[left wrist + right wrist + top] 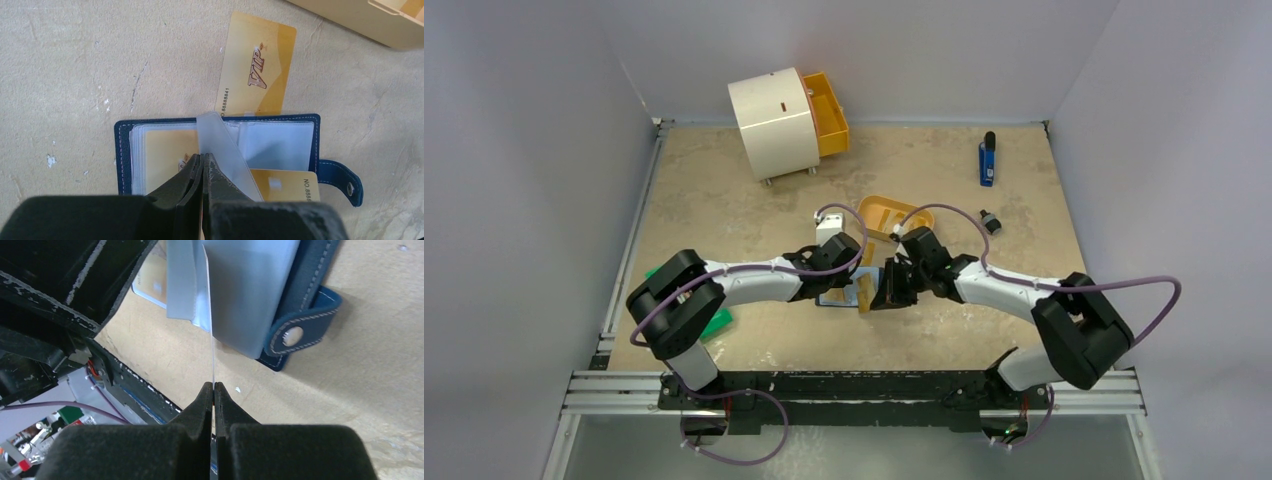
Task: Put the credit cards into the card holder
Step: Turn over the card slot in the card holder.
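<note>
The card holder (pixel 122 150) lies open on the table, a navy wallet with clear sleeves and its snap tab (pixel 300 330) to the right. One gold credit card (pixel 160 155) sits in a left sleeve. A second card, marked VIP (pixel 257 65), lies on the table at the holder's far edge. My right gripper (pixel 214 386) is shut on a third card (pixel 212 340), seen edge-on, whose far end reaches in among the sleeves (pixel 282 184). My left gripper (pixel 202 156) is shut, its tips against a lifted clear leaf (pixel 225 145); whether it pinches the leaf does not show. Both grippers meet over the holder (pixel 834 299).
An orange oval tray (pixel 889 215) lies just behind the holder. A white drum with an orange drawer (pixel 774 122) stands at the back left. A blue object (pixel 987 160) and a small black part (pixel 990 222) lie to the right. A green box (pixel 714 322) shows under the left arm.
</note>
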`<state>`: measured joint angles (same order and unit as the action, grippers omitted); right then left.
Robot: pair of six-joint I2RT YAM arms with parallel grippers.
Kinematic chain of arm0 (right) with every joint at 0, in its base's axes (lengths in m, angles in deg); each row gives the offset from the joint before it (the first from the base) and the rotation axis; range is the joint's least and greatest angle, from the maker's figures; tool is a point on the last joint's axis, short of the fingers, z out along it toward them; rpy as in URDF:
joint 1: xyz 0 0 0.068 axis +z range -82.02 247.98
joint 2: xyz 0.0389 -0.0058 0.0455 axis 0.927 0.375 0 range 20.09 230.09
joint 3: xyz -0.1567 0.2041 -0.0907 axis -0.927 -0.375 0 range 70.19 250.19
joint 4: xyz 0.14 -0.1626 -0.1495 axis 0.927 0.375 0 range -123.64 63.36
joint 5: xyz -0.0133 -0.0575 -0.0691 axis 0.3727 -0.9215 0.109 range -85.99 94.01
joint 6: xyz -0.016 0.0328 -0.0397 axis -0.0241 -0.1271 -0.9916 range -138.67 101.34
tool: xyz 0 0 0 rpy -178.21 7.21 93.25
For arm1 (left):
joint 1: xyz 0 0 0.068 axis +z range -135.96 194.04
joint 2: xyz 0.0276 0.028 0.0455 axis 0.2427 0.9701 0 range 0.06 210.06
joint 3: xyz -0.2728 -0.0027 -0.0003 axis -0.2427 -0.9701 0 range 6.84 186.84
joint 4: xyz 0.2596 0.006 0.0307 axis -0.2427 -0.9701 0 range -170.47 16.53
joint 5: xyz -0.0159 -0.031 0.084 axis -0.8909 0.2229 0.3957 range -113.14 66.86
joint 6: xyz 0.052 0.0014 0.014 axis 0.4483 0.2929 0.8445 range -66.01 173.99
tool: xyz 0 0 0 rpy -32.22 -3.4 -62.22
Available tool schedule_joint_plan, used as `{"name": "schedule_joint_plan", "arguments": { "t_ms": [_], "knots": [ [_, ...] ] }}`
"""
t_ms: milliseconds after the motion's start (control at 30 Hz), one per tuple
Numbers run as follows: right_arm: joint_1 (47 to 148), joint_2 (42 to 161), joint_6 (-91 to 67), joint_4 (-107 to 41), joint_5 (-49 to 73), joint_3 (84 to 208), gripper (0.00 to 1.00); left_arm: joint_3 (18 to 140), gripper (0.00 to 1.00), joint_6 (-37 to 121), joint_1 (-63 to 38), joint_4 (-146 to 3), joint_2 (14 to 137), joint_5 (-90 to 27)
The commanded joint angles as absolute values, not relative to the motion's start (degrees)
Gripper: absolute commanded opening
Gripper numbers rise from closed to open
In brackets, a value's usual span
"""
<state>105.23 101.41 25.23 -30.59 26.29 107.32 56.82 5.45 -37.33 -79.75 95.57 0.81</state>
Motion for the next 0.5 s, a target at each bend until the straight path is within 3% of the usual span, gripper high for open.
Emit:
{"name": "schedule_joint_plan", "arguments": {
  "t_ms": [0,133,467],
  "knots": [
    [106.64,103.25,23.86,-32.59,28.21,110.44,0.00,55.83,0.00,4.79,-36.87,-81.61,93.52,-0.37],
    [107.50,103.96,24.24,-33.36,28.21,111.50,0.00,56.22,0.01,4.57,-36.91,-82.97,91.72,-0.07],
    [109.08,105.18,23.72,-32.92,27.91,115.59,0.00,56.80,0.17,4.04,-36.93,-89.65,81.03,3.75]
  ]
}}
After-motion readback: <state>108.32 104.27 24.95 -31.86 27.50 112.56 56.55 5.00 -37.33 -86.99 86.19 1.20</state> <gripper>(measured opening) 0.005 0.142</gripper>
